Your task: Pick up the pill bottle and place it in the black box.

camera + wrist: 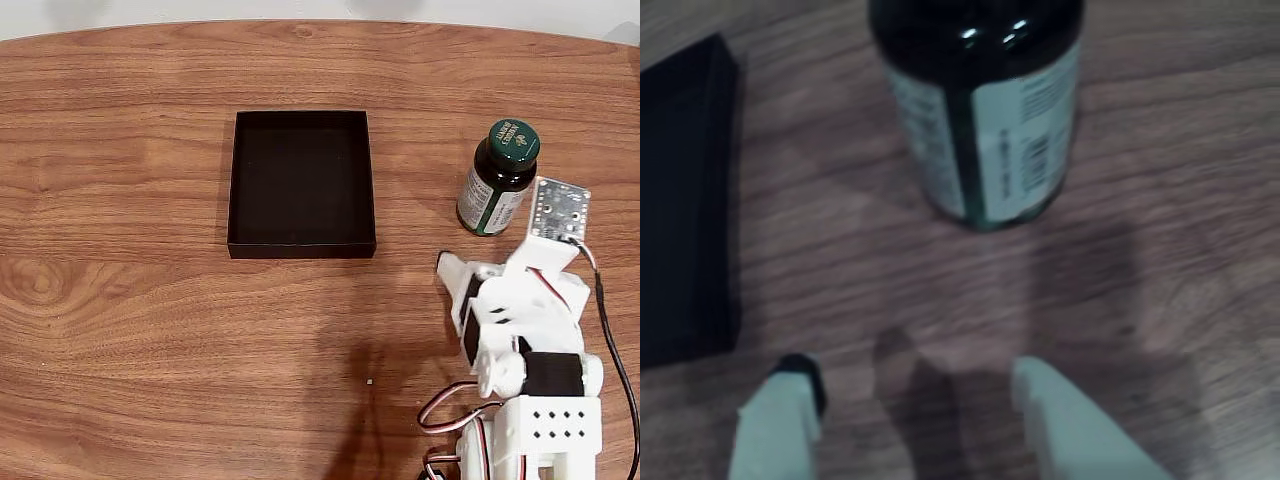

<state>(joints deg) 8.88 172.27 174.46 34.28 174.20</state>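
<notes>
Wrist view: end effector [915, 395] partly open, pill bottle [980, 110] upright ahead, untouched.

Wooden table [150, 300] with strong grain and knots is seen under even light — a pale wall strip [300, 10] is visible beyond its curved far edge.

Overhead fixed view; close, table-level wrist view.

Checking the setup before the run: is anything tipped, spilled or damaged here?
Nothing stands out. The pill bottle stands upright on the table, capped, with no spill. The black box sits flat and looks intact. The tool is open, short of the bottle.
</notes>
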